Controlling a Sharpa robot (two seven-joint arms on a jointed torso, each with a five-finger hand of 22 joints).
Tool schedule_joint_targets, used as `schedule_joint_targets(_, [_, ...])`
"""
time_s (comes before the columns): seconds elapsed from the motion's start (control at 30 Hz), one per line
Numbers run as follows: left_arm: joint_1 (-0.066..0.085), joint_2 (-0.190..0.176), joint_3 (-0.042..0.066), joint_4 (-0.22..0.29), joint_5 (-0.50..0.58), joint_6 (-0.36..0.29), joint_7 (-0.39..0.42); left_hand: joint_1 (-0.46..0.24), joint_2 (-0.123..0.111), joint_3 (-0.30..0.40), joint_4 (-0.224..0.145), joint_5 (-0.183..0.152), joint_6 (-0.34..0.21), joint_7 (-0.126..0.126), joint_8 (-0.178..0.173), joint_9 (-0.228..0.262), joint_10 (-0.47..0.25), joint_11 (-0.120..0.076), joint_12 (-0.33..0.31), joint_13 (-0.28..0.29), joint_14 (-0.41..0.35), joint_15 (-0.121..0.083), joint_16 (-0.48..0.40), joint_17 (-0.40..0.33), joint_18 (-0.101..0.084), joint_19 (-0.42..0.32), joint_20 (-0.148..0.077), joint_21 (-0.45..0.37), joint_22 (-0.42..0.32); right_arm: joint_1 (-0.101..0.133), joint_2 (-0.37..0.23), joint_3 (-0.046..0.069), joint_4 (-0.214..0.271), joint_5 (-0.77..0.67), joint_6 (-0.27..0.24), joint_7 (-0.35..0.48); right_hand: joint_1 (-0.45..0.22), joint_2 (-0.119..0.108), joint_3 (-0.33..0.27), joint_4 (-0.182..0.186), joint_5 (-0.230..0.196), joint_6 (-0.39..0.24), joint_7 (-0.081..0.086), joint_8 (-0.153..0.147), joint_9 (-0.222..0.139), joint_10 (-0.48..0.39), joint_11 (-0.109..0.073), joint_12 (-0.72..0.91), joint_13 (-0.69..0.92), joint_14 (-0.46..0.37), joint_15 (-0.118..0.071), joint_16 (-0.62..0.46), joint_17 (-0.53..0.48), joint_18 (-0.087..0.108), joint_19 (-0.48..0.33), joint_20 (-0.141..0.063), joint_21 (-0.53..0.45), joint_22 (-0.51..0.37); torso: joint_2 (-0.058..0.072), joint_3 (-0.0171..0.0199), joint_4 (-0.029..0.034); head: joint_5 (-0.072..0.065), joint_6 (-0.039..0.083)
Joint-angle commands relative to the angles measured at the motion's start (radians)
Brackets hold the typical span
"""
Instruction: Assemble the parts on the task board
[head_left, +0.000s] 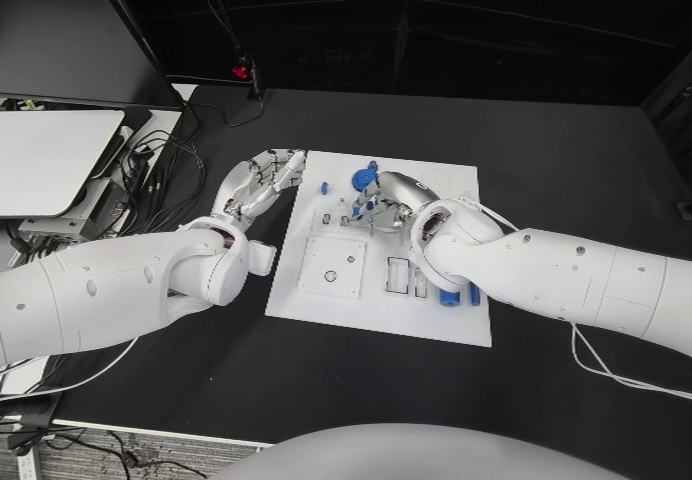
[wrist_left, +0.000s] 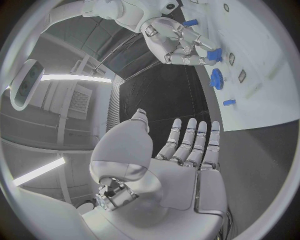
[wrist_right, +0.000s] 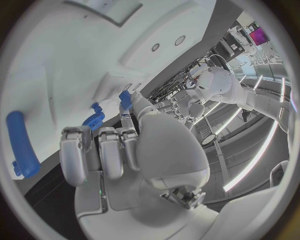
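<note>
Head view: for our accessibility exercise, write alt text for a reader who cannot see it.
The right hand pinches a small blue part over the white task board on a black table. The left hand hovers open at the board's left edge.

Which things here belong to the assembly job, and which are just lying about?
Job: task board; blue gear; blue block pinched by the right hand; long blue bar; left hand, holding nothing.
Lying about: cables; white panel beside the table.

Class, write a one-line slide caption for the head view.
Right hand pinches a blue part over the white board; left hand waits open beside it.
</note>
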Motion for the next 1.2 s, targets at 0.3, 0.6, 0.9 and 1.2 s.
schedule_joint_targets(0.3, [0.001,0.002,0.001,0.000,-0.005,0.006,0.209,0.004,0.009,-0.008,-0.001,0.005,0.008,0.144,-0.006,0.001,0.009,-0.001,0.001,0.000,0.009,0.002,0.000,0.001,0.002,0.007,0.002,0.003,0.000,-0.005,0.007,0.001,-0.008,-0.005,0.029,0.030,0.003,0.010,0.012,-0.005,0.006,0.018,-0.019,-0.005,-0.002,0.104,0.009,0.000,0.261,0.104,0.009,0.002,0.263,-0.007,0.108,0.009,0.003,0.263,0.000,0.0003,-0.0009,-0.001,-0.005])
schedule_joint_targets(0.6, [0.001,0.002,0.001,0.000,-0.005,0.005,0.208,0.004,0.009,-0.008,-0.001,0.005,0.008,0.144,-0.006,0.001,0.009,-0.001,0.001,0.000,0.009,0.002,0.000,0.001,0.002,0.007,0.002,0.003,0.000,-0.007,0.010,0.001,-0.018,-0.005,0.024,0.035,0.001,0.008,0.013,-0.005,0.005,0.011,-0.018,-0.013,-0.005,0.104,0.010,0.000,0.261,0.104,0.010,0.002,0.263,-0.007,0.108,0.010,0.003,0.263,-0.001,0.0001,-0.0011,-0.001,-0.006])
schedule_joint_targets(0.9, [0.002,0.001,0.001,0.002,-0.005,0.005,0.208,0.004,0.009,-0.008,-0.001,0.005,0.008,0.144,-0.006,0.001,0.009,-0.001,0.001,0.000,0.009,0.002,0.000,0.001,0.002,0.007,0.002,0.003,0.000,-0.008,0.012,0.001,-0.023,-0.005,0.037,0.024,-0.005,0.005,0.013,-0.004,0.000,0.001,-0.017,-0.023,-0.009,0.104,0.012,0.000,0.261,0.104,0.011,0.002,0.263,-0.007,0.108,0.011,0.003,0.263,-0.001,-0.0002,-0.0004,0.000,-0.006])
schedule_joint_targets(1.2, [0.002,0.002,0.001,0.002,-0.005,0.005,0.208,0.004,0.009,-0.008,-0.001,0.005,0.008,0.144,-0.006,0.001,0.009,-0.001,0.001,0.000,0.009,0.002,0.000,0.001,0.002,0.007,0.002,0.003,0.000,-0.008,0.013,0.001,-0.024,-0.005,0.036,0.022,-0.007,0.003,0.014,-0.005,-0.002,-0.004,-0.016,-0.028,-0.010,0.104,0.012,0.000,0.261,0.104,0.012,0.002,0.263,-0.007,0.108,0.012,0.003,0.263,0.000,0.0001,-0.0015,-0.005,-0.007])
